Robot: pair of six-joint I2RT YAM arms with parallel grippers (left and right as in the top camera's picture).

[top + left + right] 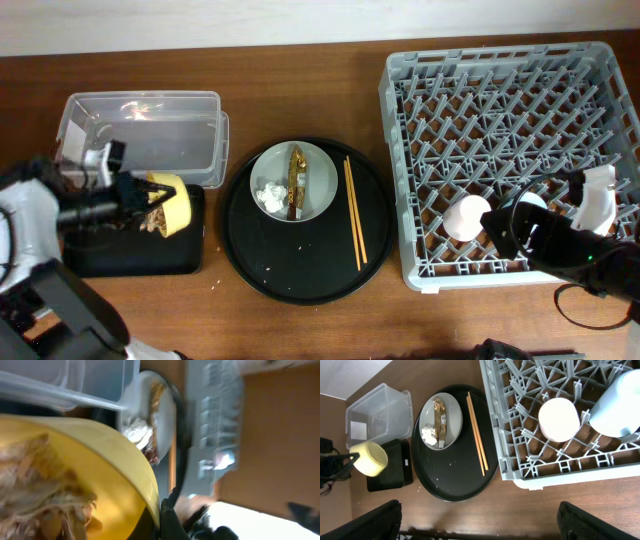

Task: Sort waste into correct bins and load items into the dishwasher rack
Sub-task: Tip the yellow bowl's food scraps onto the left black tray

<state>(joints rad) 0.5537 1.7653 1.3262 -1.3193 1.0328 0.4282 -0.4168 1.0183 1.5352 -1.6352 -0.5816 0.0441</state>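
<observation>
Clamped on the rim of the yellow bowl (170, 205): left gripper (135, 195), one dark finger hooked over the lip in the left wrist view. Held tipped on its side just above the shallow black tray (150, 262), beside the clear tub (140, 130). Mouth turned left toward the holding arm and somewhat downward, its axis running roughly along the counter's width. Brownish food scraps (45, 490) heaped at the low lip, directly over the tray.

Probably mid-pour, calling for a steeper tilt. After that, a release onto the shallow black tray (250, 250).

Right gripper (500, 228) hanging over the rack's near edge, fingers (375, 520) spread wide and holding nothing, close to the pink cup (467, 216). Nearer than the left to the chopsticks (355, 212), which lie lengthwise front to back between plate (318, 180) and rack.
</observation>
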